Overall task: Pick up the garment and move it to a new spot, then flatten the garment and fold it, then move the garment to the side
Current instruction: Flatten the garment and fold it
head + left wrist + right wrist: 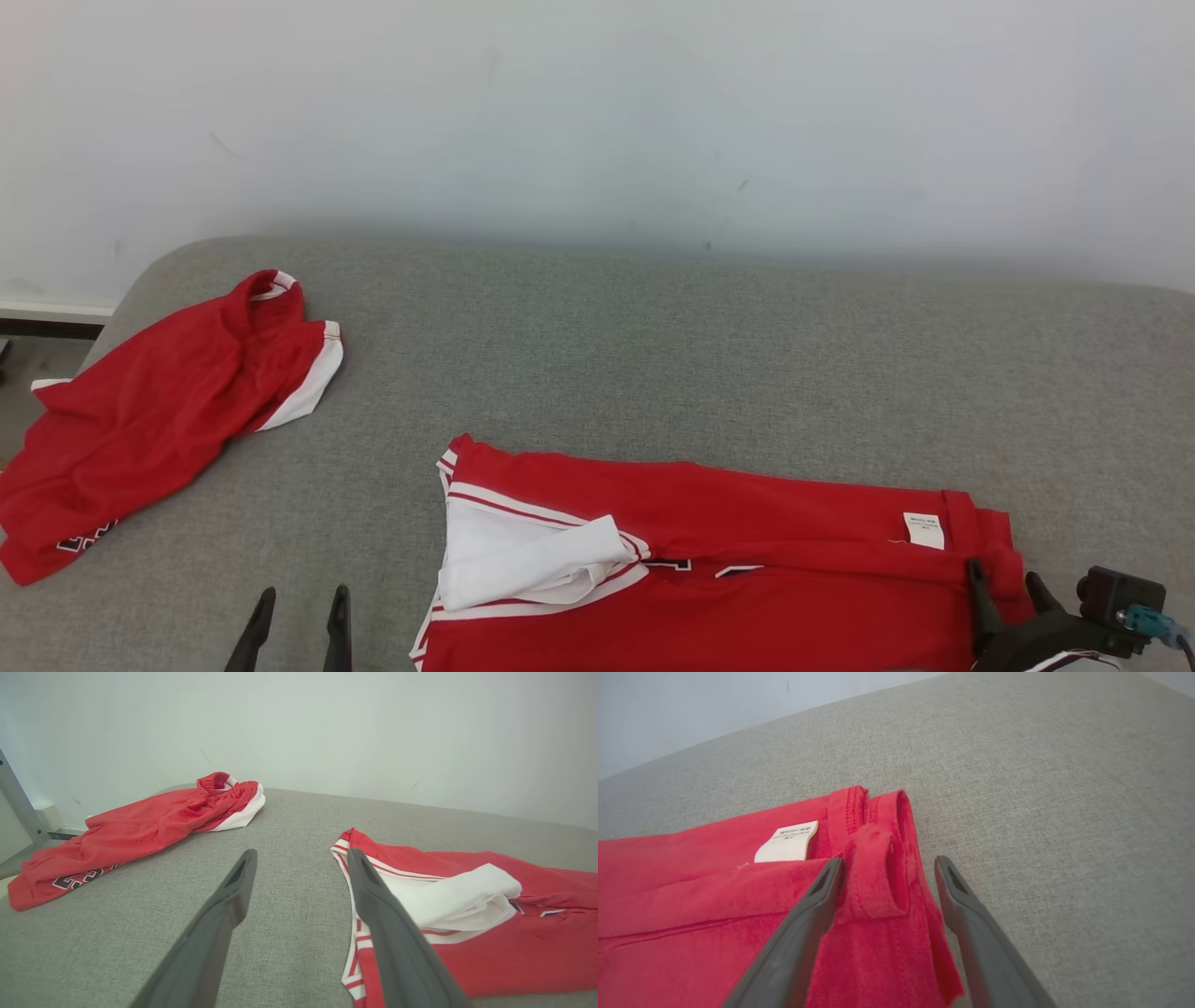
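garment [747, 523], red shorts with white trim, lies lengthwise on the grey worktop [653, 355] right in front of me, its near edge cut off at the bottom of the head view. a second red garment [159, 411] sits crumpled at the far left, well apart, and i'm not touching that one.

left end effector [303, 593] is wide and holding nothing, over bare worktop just beside the hem end. right end effector [1005, 571] is also wide and empty, at the waistband end near the white label [923, 529]. in the right wrist view the waistband [878, 826] bunches up between the two fingers.

i judge the step to be flatten, not fold yet: the white hem flap [532, 560] is flipped over onto the red and the waistband is rolled.

to do it well:
- right side goes down and closes on the whole waistband, all layers, not just the top loop.
- left side slides toward the hem corner first; closing where it is would pinch nothing.
- grab the corner under the white flap so the flap opens out when i pull.
- pull both ends apart, low and slow, and keep the cloth on the worktop.

risk: catching one layer only, which twists the legs.
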